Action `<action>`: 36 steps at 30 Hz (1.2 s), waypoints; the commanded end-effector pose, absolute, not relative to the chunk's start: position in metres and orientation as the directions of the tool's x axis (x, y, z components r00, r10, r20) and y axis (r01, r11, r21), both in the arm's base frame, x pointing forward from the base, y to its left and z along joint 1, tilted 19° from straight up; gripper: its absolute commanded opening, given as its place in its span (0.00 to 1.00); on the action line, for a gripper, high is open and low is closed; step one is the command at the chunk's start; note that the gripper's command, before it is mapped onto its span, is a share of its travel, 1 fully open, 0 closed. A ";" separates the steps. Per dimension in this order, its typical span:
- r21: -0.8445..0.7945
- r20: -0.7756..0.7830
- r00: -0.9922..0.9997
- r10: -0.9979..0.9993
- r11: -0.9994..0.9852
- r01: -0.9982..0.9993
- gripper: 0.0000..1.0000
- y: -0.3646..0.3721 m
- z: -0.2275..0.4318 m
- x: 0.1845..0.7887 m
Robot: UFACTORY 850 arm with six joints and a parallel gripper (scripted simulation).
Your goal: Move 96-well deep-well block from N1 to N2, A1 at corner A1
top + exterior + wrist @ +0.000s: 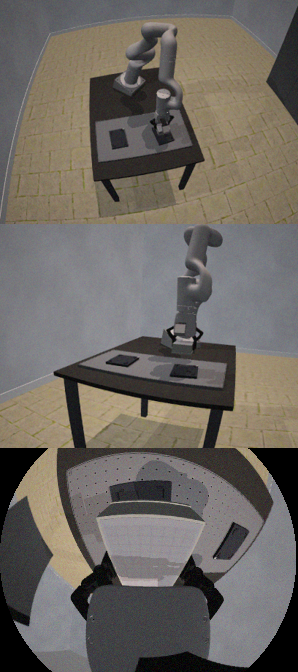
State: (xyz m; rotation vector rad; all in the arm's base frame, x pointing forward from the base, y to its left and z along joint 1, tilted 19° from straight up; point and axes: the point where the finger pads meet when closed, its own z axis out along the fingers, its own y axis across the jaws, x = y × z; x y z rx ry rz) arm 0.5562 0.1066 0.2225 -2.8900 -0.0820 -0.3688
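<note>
We are watching from 3 views. The gripper [183, 334] is clamping the 96-well deep-well block [182, 346] across its sides, fingers spread wide by the block's width. The block is a pale grey, boxy piece with smooth flat walls, and it is hanging in the air, lifted off the nest N1 [184, 371] and sitting above and slightly behind it in the exterior view. In that view, the block is looking roughly level; well rows are too small for us to make out.

From the wrist camera we are seeing the block [148, 552] as a light trapezoid with a darker upper rim, framed by black finger linkages [200, 583] on both sides.

N1 is showing as a thin, dark, matte rectangular plate lying flat on a lighter grey mat [212, 375]. The nest N2 [122, 360] is a matching dark plate, well apart from N1 on the same mat, with nothing standing on it. From above, N2 [118, 138] is lying toward the left of the mat [106, 154] and N1 [163, 138] is partly hidden under the gripper [161, 125].

The mat is resting on a dark brown, smooth tabletop [109, 382] with 4 slim dark legs. The arm [168, 55] is a rounded, light grey tube body, rising from a square base plate [117, 87] at the tabletop's rear. The floor [237, 110] is tan, irregular stone tiling.
</note>
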 end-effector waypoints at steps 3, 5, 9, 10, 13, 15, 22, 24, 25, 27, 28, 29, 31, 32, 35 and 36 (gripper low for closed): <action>-0.217 0.255 0.967 0.023 -0.973 0.080 0.00 0.088 0.219 0.556; -0.217 0.255 0.967 0.023 -0.973 0.080 0.00 0.082 0.217 0.555; -0.217 0.255 0.967 0.023 -0.973 0.080 0.00 0.069 0.214 0.555; -0.217 0.255 0.967 0.023 -0.973 0.080 0.00 0.066 0.213 0.555; -0.217 0.255 0.967 0.023 -0.973 0.080 0.00 0.062 0.212 0.554; -0.217 0.255 0.967 0.023 -0.973 0.080 0.00 0.056 0.210 0.554; -0.217 0.255 0.967 0.023 -0.973 0.080 0.00 0.033 0.204 0.553; -0.217 0.255 0.967 0.023 -0.973 0.080 0.00 0.027 0.203 0.552; -0.217 0.255 0.967 0.023 -0.973 0.080 0.00 0.024 0.202 0.552; -0.217 0.255 0.967 0.023 -0.973 0.080 0.00 0.017 0.200 0.552; -0.217 0.255 0.967 0.023 -0.973 0.080 0.00 0.014 0.199 0.552; -0.217 0.255 0.967 0.023 -0.973 0.080 0.00 0.014 0.199 0.552; -0.217 0.255 0.967 0.023 -0.973 0.080 0.00 0.011 0.199 0.551; -0.217 0.255 0.967 0.023 -0.973 0.080 0.00 0.007 0.198 0.551; -0.217 0.255 0.967 0.023 -0.973 0.080 0.00 -0.002 0.195 0.551; -0.216 0.255 0.967 0.023 -0.973 0.080 0.00 -0.005 0.194 0.550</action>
